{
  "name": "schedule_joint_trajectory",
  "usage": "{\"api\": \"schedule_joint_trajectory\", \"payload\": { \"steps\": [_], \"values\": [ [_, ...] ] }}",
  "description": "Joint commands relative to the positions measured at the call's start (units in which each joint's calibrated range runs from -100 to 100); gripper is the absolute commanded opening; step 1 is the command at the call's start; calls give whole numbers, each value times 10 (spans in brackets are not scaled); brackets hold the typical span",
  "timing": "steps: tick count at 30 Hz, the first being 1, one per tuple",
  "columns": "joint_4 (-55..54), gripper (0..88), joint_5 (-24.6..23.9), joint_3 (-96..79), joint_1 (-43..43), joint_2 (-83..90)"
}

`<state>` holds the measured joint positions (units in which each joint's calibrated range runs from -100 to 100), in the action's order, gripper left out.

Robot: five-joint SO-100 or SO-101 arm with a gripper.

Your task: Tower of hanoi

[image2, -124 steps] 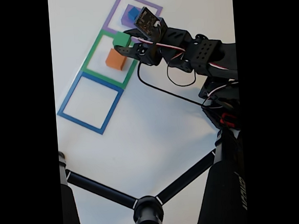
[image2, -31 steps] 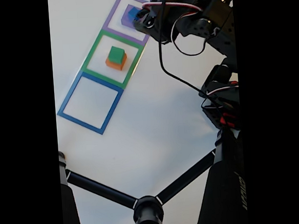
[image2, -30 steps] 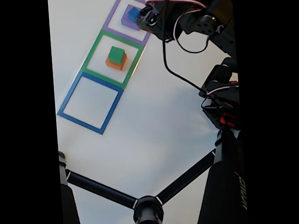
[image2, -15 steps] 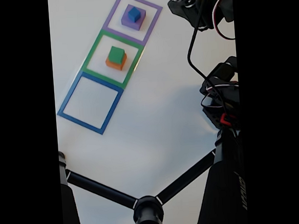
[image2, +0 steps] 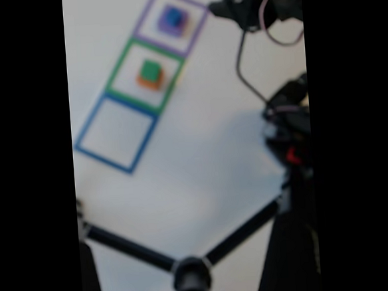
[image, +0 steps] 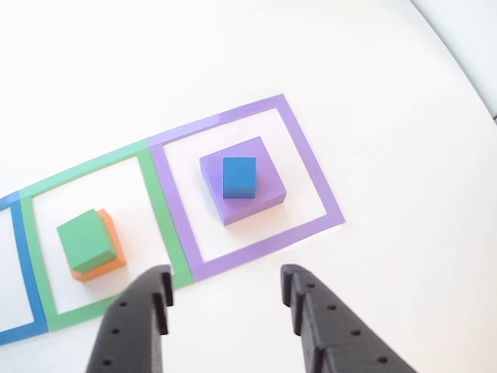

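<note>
In the purple square [image: 311,171] a small blue cube [image: 239,177] rests on a wider purple block [image: 264,194]. The green square [image: 159,210] holds a green cube [image: 85,241] stacked on an orange block [image: 109,266]. My gripper [image: 225,284] is open and empty, its black fingers [image: 159,291] hovering just short of the purple square's near side. The blurred fixed view shows the same stacks, blue cube [image2: 173,15] and green cube [image2: 151,70], with the gripper [image2: 223,7] raised to the right of the purple square. The blue square [image2: 90,121] has nothing inside.
Black tripod legs [image2: 131,248] cross the lower part of the fixed view, and the arm's base with its cable [image2: 289,122] stands at the right. The white table's rounded edge [image: 466,70] runs along the top right of the other view.
The green cube went from beside the gripper onto the orange block. The gripper then drew back up and right with nothing held. The fixed view has turned blurry.
</note>
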<state>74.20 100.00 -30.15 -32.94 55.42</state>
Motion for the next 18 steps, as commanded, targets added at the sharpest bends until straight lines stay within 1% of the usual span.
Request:
{"api": "schedule_joint_trajectory", "payload": {
  "steps": [1, 8, 14, 18],
  "values": [
    [-164, 251, 0, -126, -21, 7],
    [-515, 279, 0, -352, -30, -43],
    [-742, 296, 0, -438, -30, -153],
    [-875, 297, 0, -459, -28, -243]
  ]
}}
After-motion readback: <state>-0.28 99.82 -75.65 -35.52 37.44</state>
